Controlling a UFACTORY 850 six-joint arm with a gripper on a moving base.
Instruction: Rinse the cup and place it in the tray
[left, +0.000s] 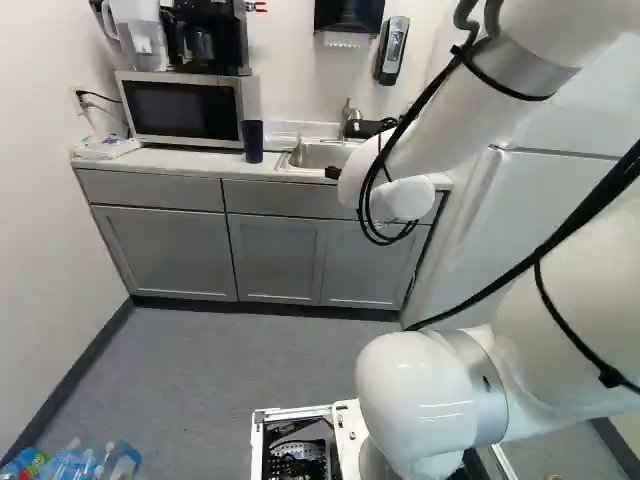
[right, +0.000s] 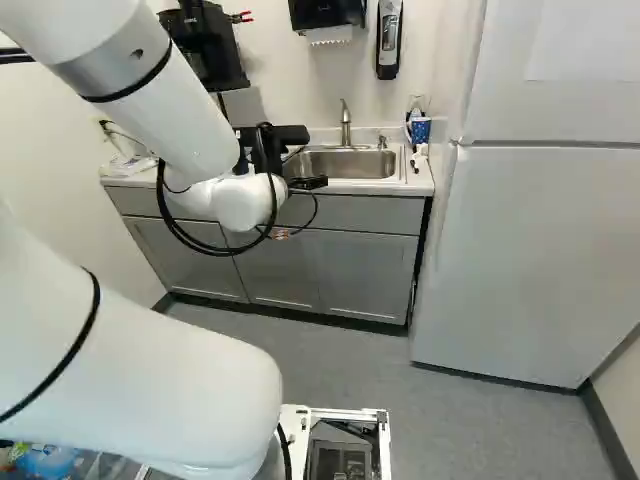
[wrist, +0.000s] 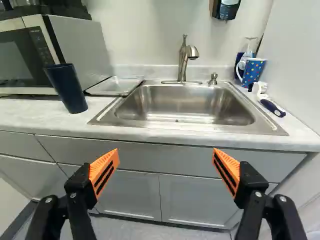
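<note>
In the right base view my gripper (right: 306, 160) is held out in front of the sink (right: 345, 163). The wrist view shows the gripper (wrist: 166, 172) wide open, nothing between its orange pads, facing the counter front and the sink (wrist: 185, 107). A dark blue cup (wrist: 66, 89) stands upright on the counter beside the sink, near the microwave; the left base view shows this cup (left: 252, 141) too. Between microwave and sink lies a shallow clear tray (wrist: 116, 86), partly behind the cup. The faucet (wrist: 184, 60) rises behind the basin.
A microwave (wrist: 30, 55) stands on the counter (wrist: 30, 114). Across the sink are a dotted blue mug (wrist: 253, 71) and a brush (wrist: 272, 107). A white refrigerator (right: 540, 250) flanks the cabinets (right: 365, 275). Plastic bottles (left: 75, 464) lie at the left base view's lower left.
</note>
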